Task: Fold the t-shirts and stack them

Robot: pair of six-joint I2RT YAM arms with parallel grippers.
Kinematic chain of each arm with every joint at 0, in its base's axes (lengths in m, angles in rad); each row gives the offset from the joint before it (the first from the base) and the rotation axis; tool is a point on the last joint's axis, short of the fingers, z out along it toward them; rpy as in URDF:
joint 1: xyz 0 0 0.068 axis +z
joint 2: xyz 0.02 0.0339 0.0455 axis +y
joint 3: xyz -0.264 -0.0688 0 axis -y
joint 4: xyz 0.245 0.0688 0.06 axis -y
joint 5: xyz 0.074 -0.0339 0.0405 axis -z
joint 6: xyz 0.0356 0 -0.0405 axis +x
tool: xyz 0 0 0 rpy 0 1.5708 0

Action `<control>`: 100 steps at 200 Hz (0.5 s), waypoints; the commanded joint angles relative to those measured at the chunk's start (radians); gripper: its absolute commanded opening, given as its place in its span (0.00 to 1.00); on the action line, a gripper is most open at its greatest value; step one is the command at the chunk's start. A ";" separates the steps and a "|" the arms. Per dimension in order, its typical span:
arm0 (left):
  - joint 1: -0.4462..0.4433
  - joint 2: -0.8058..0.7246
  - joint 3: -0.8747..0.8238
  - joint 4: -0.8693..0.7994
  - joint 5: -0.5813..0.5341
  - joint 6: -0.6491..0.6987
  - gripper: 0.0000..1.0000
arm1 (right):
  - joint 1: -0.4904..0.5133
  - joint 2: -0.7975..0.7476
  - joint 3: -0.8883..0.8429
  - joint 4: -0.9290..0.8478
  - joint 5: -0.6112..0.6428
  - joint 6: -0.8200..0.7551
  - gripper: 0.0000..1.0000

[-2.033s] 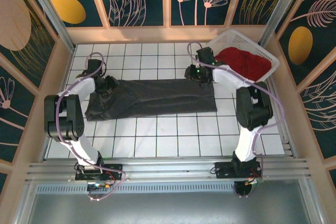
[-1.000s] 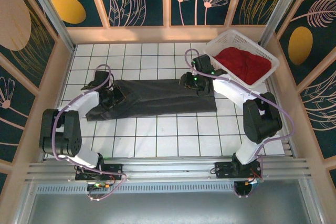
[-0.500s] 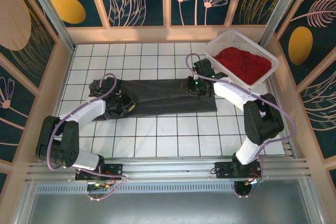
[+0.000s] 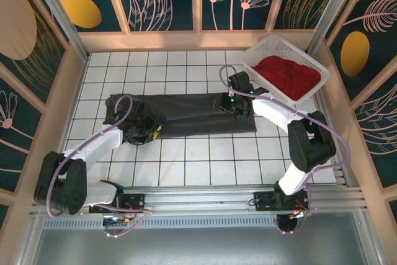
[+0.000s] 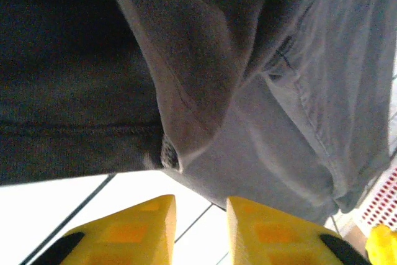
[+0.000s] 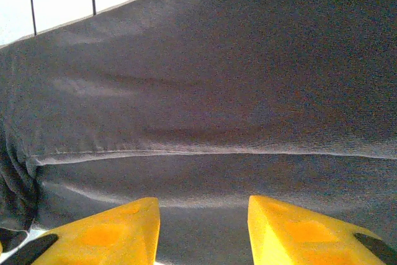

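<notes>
left wrist view: the left gripper [image 5: 200, 200] has its fingers a little apart with nothing between them, and bare table [image 5: 93, 203] shows through the gap. just ahead of the tips lies the near hem of the grey trousers [image 5: 248, 91], with a folded flap curling over it.

the risk is that this flap is loose. if the left gripper backs off low, a pad could catch the hem and drag the fold open, or the curl could simply spring back. the right gripper [image 6: 201, 200] is also spread, with doubled cloth directly ahead of its tips. i see nothing pinched, so nothing pins that end. any sideways slide there would skew the long fold and leave a crooked base for stacking. beyond the right gripper and to its right, the red shirt [image 4: 286, 76] sits bunched in the basket [image 4: 254, 54], not yet folded.

against the earlier frames, the left gripper was pressed together half a second ago and has now parted. two seconds ago it was at the trousers' left end and the right gripper at its far edge. both have since come onto the cloth, and the trousers' left end lies folded in.
</notes>
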 commanded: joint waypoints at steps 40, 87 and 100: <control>0.103 -0.067 0.132 -0.284 -0.126 0.128 0.59 | 0.057 0.013 0.009 0.072 -0.041 0.048 0.43; 0.216 -0.054 0.118 -0.191 -0.147 -0.022 0.67 | 0.115 0.010 -0.010 0.195 -0.149 0.116 0.43; 0.218 -0.047 0.109 -0.158 -0.158 -0.105 0.67 | 0.133 0.018 -0.006 0.208 -0.165 0.123 0.43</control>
